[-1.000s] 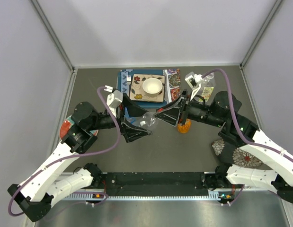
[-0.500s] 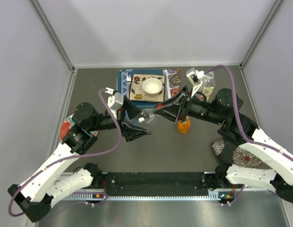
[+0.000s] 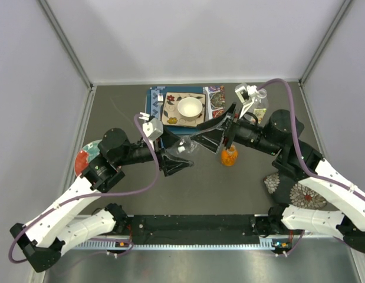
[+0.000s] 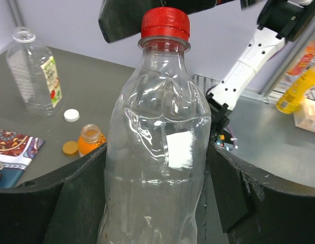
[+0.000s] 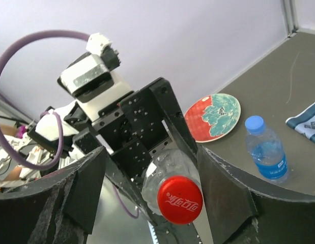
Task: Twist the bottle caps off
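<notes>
My left gripper (image 4: 157, 193) is shut on a clear plastic bottle (image 4: 157, 142) and holds it off the table, as the top view (image 3: 183, 147) also shows. Its red cap (image 4: 165, 23) is screwed on. My right gripper (image 5: 154, 180) is open, its jaws standing either side of the red cap (image 5: 180, 200) with gaps on both sides. An uncapped orange bottle (image 4: 91, 140) stands beside a loose orange cap (image 4: 70, 148) and a loose white cap (image 4: 71, 115). A small bottle (image 5: 266, 152) keeps its blue cap (image 5: 255, 123).
An uncapped clear bottle (image 4: 32, 71) stands at the back right of the table. A white bowl (image 3: 190, 108) sits on patterned mats (image 3: 214, 100) at the back. A red flowered plate (image 5: 212, 117) lies at the left. Patterned coasters (image 3: 303, 194) lie at the right.
My left gripper has closed on the clear bottle. My right gripper has opened and now brackets the red cap.
</notes>
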Controlling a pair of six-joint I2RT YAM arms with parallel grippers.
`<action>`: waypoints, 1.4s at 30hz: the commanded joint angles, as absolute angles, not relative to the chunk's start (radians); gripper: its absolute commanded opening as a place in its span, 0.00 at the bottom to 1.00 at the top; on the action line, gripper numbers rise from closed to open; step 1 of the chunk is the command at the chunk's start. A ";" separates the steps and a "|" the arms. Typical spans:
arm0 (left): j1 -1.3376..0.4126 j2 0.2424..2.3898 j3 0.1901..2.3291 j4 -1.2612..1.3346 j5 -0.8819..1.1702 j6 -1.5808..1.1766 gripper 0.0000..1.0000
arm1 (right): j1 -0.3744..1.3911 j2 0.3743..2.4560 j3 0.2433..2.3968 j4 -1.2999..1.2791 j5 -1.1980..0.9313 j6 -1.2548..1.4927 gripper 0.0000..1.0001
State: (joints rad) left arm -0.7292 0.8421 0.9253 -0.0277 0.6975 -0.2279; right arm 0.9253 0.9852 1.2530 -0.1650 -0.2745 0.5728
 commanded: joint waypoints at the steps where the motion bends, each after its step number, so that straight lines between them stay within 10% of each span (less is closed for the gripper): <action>1: -0.791 0.799 0.945 -0.035 0.510 -0.120 0.39 | 0.925 0.979 1.319 -0.150 -0.196 0.589 0.73; 19: -1.172 0.767 0.881 0.052 -0.403 0.158 0.37 | 0.927 1.014 1.328 -0.207 0.064 0.701 0.66; 42: -1.223 0.765 0.845 0.071 -0.463 0.192 0.37 | 0.927 1.066 1.298 -0.103 0.041 0.706 0.51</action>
